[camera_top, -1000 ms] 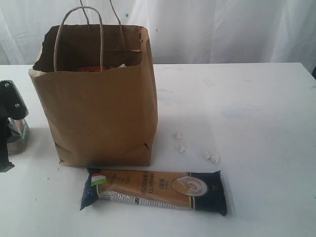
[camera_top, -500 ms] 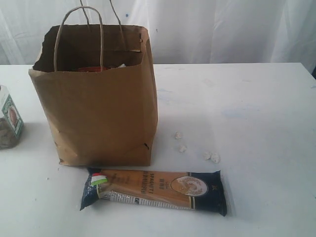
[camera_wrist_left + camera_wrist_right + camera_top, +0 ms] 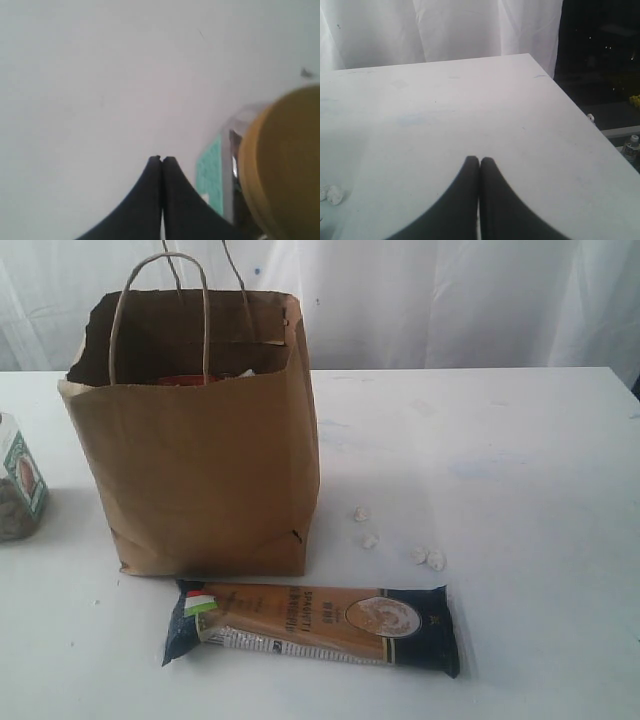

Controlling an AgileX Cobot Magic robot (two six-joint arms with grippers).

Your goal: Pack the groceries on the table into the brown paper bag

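Packing looks partly done: the brown paper bag [image 3: 200, 470], upright at upper left of the exterior view, shows something red and white below its rim, too hidden to name. Left on the desk [image 3: 520, 460] are the spaghetti pack [image 3: 315, 625] at bottom centre, the nut jar [image 3: 18, 490] at the left edge and small white lumps [image 3: 435, 559] mid-frame. The left hand [image 3: 161, 159], beside that jar, and the right hand [image 3: 479, 160] are both closed, empty.
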